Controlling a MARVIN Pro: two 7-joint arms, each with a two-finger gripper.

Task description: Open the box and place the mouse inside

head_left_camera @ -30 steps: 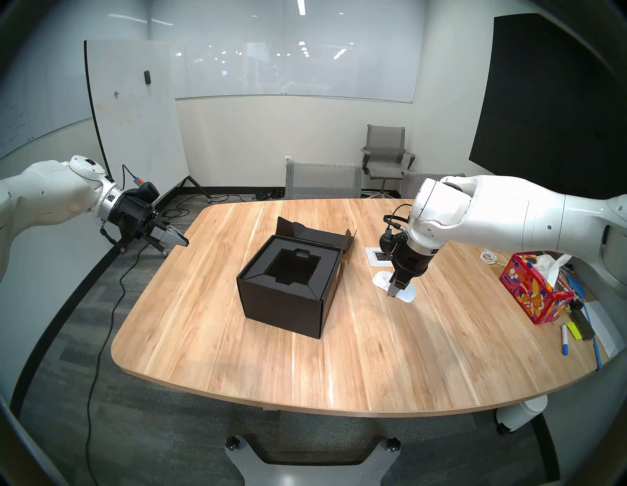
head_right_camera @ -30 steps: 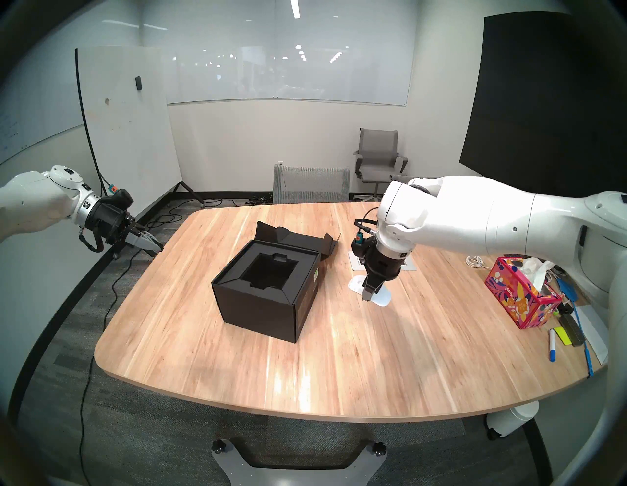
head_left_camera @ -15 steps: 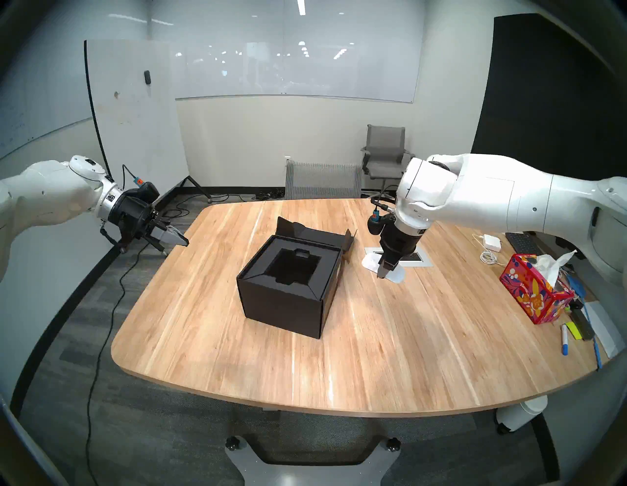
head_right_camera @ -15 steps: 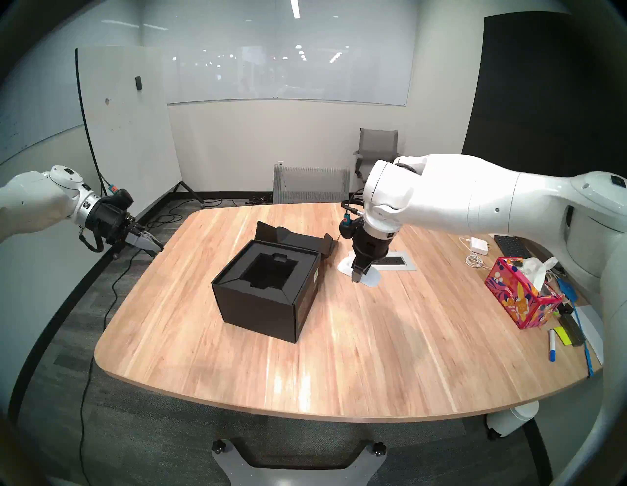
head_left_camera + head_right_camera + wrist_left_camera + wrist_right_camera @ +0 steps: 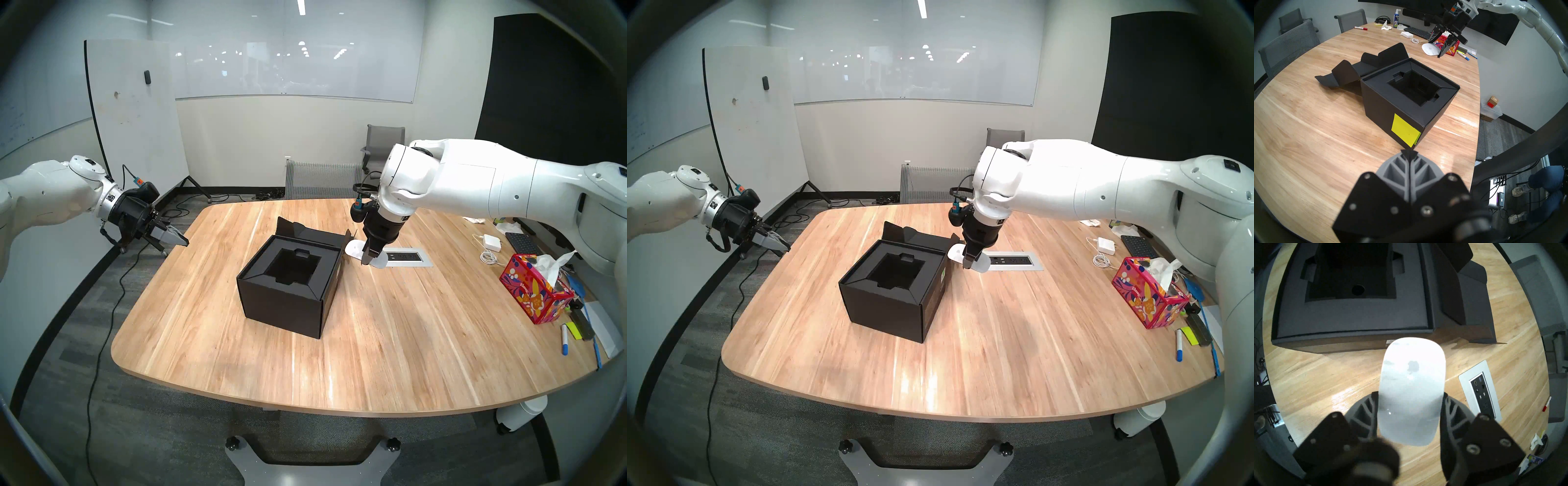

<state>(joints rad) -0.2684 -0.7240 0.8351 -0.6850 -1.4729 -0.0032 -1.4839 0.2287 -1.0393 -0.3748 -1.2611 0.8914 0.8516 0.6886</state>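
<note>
- The right gripper [image 5: 368,255] is gripping the mouse [image 5: 1412,392] by its long sides, jaws closed on it, carrying it clear of the table [image 5: 373,339], just right of the box [image 5: 288,288].
- The box is sitting open, its recess empty.
- That glossy shell is looking slippery and light, so a side pinch seems safest.
- The left gripper [image 5: 1409,153] is hanging beside the box, jaws shut, empty.

An office meeting room. A large wooden conference table [image 5: 373,322] fills the middle of the frame, a socket panel [image 5: 405,258] sunk into its top. Grey office chairs [image 5: 385,149] stand at centre back, a rolling whiteboard [image 5: 135,115] at upper left, a glass board [image 5: 295,68] on the back wall and a dark screen [image 5: 549,101] at upper right.
</note>
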